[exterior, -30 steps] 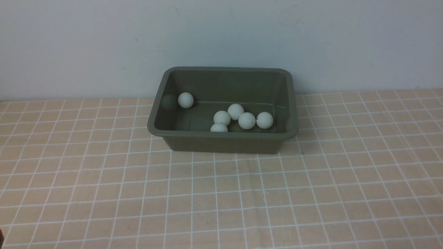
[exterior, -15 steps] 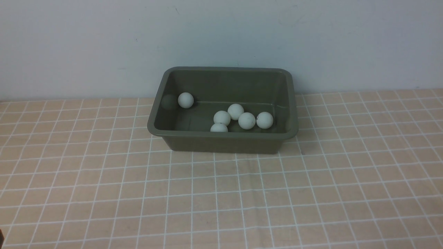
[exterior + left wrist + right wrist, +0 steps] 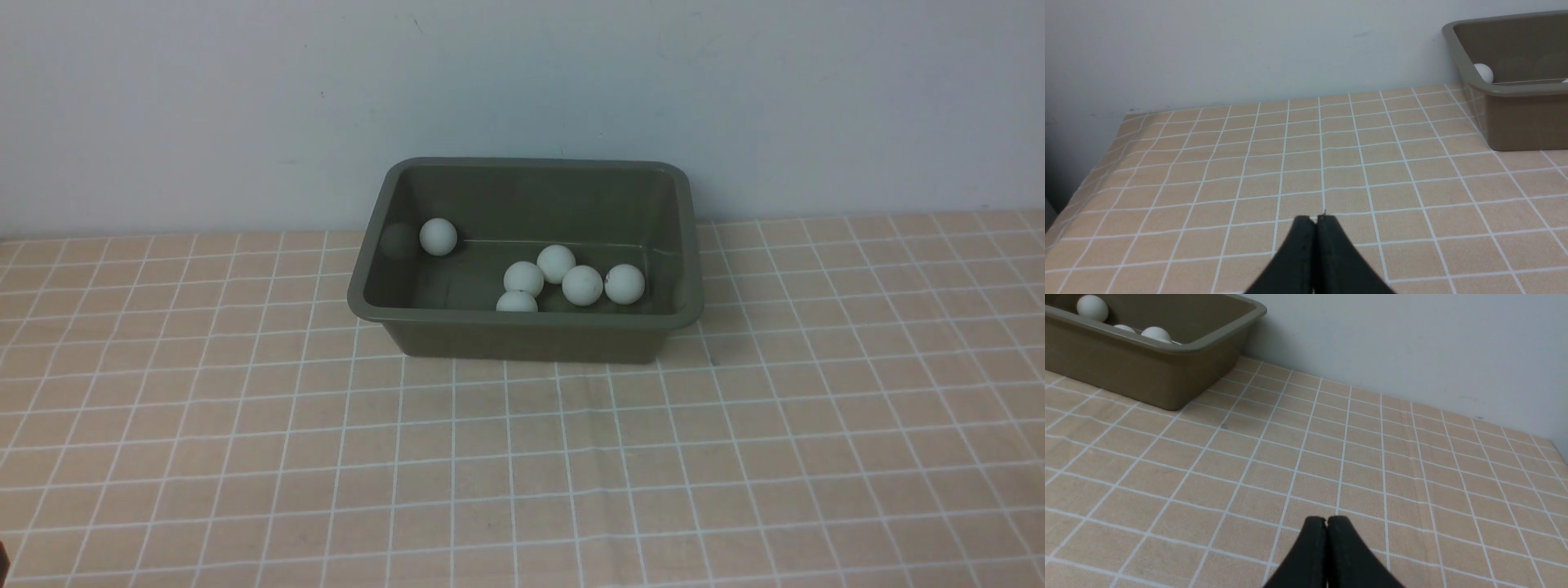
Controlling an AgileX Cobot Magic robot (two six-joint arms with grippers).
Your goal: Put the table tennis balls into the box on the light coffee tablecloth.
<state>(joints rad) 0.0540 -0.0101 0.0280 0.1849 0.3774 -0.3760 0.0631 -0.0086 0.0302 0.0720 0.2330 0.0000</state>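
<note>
While no loose ball shows on the light peach-tan gridded tablecloth, I judge the task nearly or fully done, so the sound thing now is to hold both arms back and confirm the count before moving. That slightly creased cloth covers the whole table up to the pale wall. On it, towards the wall, sits the rectangular olive-green plastic box with its flared rim and sloping walls. Inside it I count 6 small matte white table tennis balls: 1 alone by the box's left wall, 5 clustered nearer the middle, 1 of them half hidden behind the near rim. A 7th may lie out of sight below that rim; I cannot tell. My left gripper hangs over bare cloth, well apart from the box, fingers pressed together on nothing. My right gripper does the same on the other side, also pressed together and carrying nothing. Nothing stands between either gripper and the box.
</note>
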